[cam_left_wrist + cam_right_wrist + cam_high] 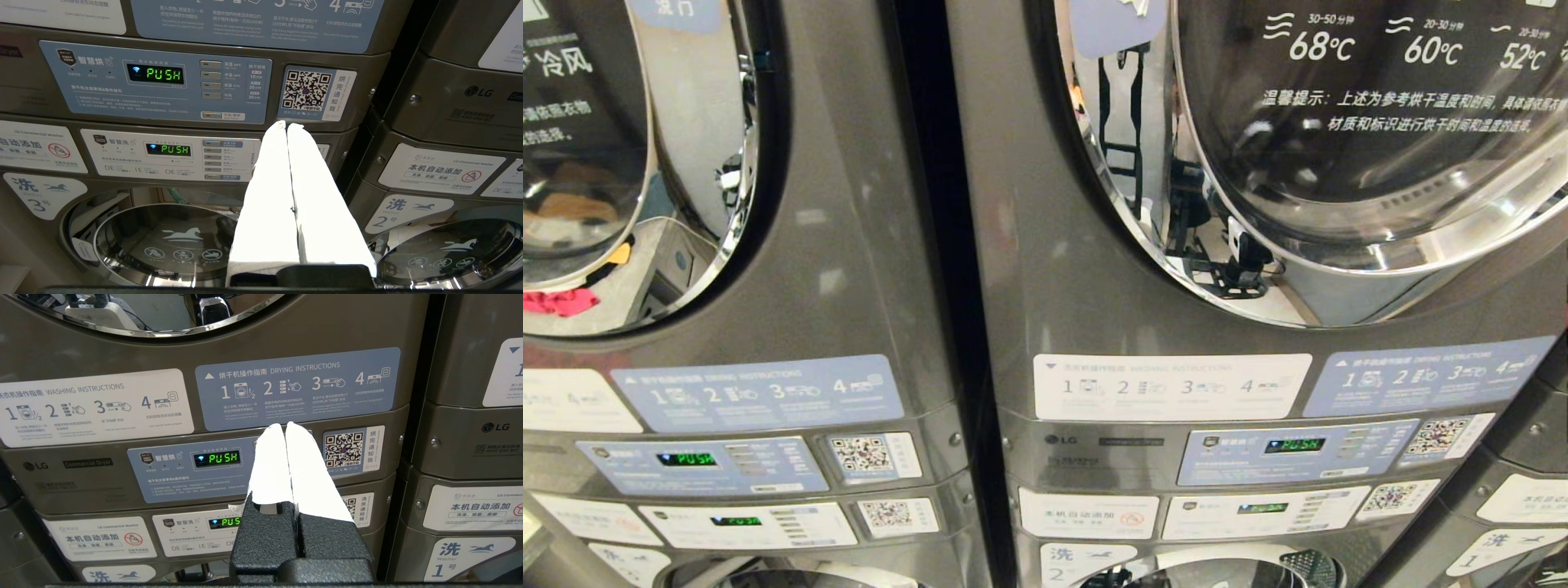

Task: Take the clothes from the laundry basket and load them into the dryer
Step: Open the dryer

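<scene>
Two grey stacked machines fill the head view, each with a dryer on top. The right dryer's round glass door (1347,155) is closed, as is the left dryer's door (613,163). A red patch (560,302) shows in the left door's glass; I cannot tell whether it lies inside or is a reflection. The laundry basket and clothes are out of view. Neither arm appears in the head view. My left gripper (287,125) is shut and empty, pointing at a dryer control panel (155,81). My right gripper (282,426) is shut and empty before the right dryer's panel (192,465).
Washer doors sit below the panels (163,245) (1225,567). A dark gap (939,245) separates the two stacks. A third stack (1527,490) stands at the far right. Instruction stickers (1168,384) and lit PUSH displays (1294,445) line the fronts.
</scene>
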Available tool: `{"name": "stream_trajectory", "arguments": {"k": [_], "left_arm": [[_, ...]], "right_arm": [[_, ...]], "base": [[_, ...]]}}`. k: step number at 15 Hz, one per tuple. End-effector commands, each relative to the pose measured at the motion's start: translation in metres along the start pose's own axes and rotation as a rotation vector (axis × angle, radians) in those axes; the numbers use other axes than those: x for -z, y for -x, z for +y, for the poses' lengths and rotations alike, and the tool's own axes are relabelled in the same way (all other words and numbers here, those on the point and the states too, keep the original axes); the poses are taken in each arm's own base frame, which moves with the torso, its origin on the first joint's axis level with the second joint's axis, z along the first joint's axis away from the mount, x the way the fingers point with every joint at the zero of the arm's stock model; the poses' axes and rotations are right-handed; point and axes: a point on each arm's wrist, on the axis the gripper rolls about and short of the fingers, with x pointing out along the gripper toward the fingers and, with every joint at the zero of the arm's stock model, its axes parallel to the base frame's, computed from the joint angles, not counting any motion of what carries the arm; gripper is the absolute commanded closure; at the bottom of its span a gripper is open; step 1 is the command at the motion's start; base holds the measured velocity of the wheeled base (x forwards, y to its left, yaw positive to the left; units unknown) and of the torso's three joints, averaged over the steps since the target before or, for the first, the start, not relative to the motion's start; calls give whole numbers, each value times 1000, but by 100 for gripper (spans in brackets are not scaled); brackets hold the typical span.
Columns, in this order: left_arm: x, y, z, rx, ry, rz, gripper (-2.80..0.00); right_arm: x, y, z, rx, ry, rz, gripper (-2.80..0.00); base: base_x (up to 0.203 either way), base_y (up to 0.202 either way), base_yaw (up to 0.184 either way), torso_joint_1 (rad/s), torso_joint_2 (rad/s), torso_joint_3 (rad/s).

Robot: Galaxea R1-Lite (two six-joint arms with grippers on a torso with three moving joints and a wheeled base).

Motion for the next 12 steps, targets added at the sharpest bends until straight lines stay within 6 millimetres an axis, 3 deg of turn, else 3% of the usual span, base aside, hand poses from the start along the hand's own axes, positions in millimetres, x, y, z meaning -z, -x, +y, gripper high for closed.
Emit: {"name": "stream_trajectory", "arguments": {"k": [1, 6, 7, 10, 12], "left_arm": [[1, 0, 0, -1, -1, 2, 0], [1, 0, 0, -2, -1, 0, 0], [1, 0, 0, -2, 1, 0, 0], [0, 0, 0, -1, 0, 0, 0], [0, 0, 0, -1, -1, 2, 0]], "right_arm": [[11, -1, -1, 3, 7, 38, 0], [11, -1, -1, 8, 60, 37, 0], [4, 0, 0, 8, 60, 15, 0], [-69, -3, 6, -45, 54, -71, 0], [-96, -34, 12, -140, 48, 49, 0]], "base": [[0, 0, 0, 0, 0, 0], [0, 0, 0, 0, 0, 0], [0, 0, 0, 0, 0, 0], [0, 0, 0, 0, 0, 0], [0, 0, 0, 0, 0, 0]]}}
